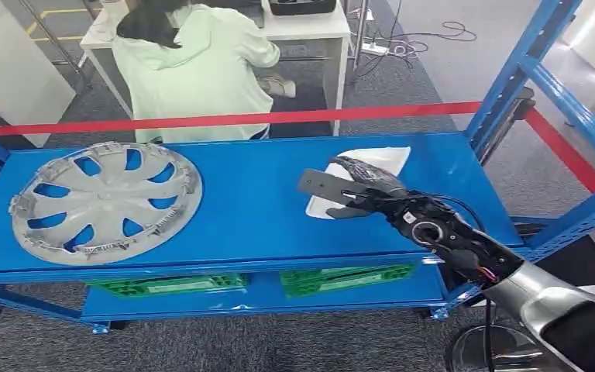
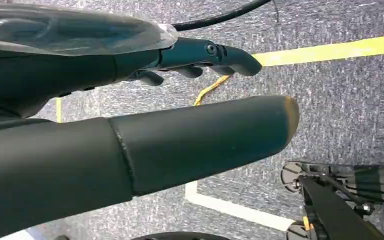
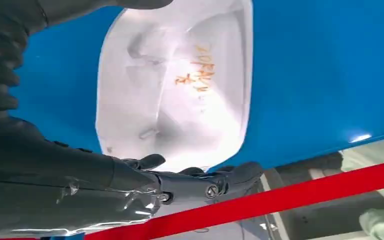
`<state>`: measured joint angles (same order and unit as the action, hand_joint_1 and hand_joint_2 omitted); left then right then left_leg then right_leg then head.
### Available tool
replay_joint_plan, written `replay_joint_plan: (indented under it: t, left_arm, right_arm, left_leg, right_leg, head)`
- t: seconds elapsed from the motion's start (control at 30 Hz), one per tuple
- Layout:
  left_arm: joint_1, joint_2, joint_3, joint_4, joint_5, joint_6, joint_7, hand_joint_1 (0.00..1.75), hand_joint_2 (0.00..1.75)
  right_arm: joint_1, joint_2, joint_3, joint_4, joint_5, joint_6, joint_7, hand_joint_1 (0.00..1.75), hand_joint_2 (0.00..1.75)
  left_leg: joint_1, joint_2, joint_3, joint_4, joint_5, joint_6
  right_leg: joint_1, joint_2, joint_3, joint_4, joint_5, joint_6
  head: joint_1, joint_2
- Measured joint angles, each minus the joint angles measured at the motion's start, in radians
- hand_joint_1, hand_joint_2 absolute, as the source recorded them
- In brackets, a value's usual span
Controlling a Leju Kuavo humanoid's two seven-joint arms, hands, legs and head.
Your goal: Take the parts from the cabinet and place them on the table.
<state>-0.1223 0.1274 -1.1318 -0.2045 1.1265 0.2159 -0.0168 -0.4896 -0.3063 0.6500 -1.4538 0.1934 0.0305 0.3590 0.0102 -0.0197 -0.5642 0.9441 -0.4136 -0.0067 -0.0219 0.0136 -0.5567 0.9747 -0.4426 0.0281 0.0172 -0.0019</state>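
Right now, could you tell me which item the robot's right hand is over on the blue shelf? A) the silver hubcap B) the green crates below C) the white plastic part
C: the right hand is over the white plastic part, with the silver hubcap far off on the blue shelf.

Hubcap (image 1: 105, 203) lies on table (image 1: 240, 209), left side. Tray-shaped part (image 1: 372, 164) lies right, w/ right hand (image 1: 364, 190) over it. Person (image 1: 190, 66) sits behind table.

Your right arm (image 1: 472, 256) reaches forward from the lower right; your right hand (image 1: 364, 190) spreads its fingers, gripping nothing; your left hand (image 2: 145, 125) hangs down, fingers loosely extended, empty.
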Motion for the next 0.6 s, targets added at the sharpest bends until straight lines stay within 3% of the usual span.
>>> replay_joint_plan:
  t: [0.23,0.6]
  left_arm:
    - [0.000,-0.002,0.000,0.000,-0.016,-0.006,0.006,0.00,0.00]
    - [-0.001,-0.002,-0.001,0.000,-0.035,-0.016,0.002,0.00,0.00]
  right_arm:
    - [0.000,-0.013,-0.009,0.014,-0.001,0.016,0.013,0.00,1.75]
    - [-0.003,-0.015,-0.016,0.115,-0.013,0.040,-0.024,0.00,1.75]
  left_leg:
    - [0.000,0.000,0.000,0.000,0.000,0.000]
    - [0.000,0.000,0.000,0.000,0.000,0.000]
  right_leg:
    - [0.000,0.000,0.000,0.000,0.000,0.000]
    - [0.000,0.000,0.000,0.000,0.000,0.000]
  head:
    - [0.000,0.000]
    - [0.000,0.000]
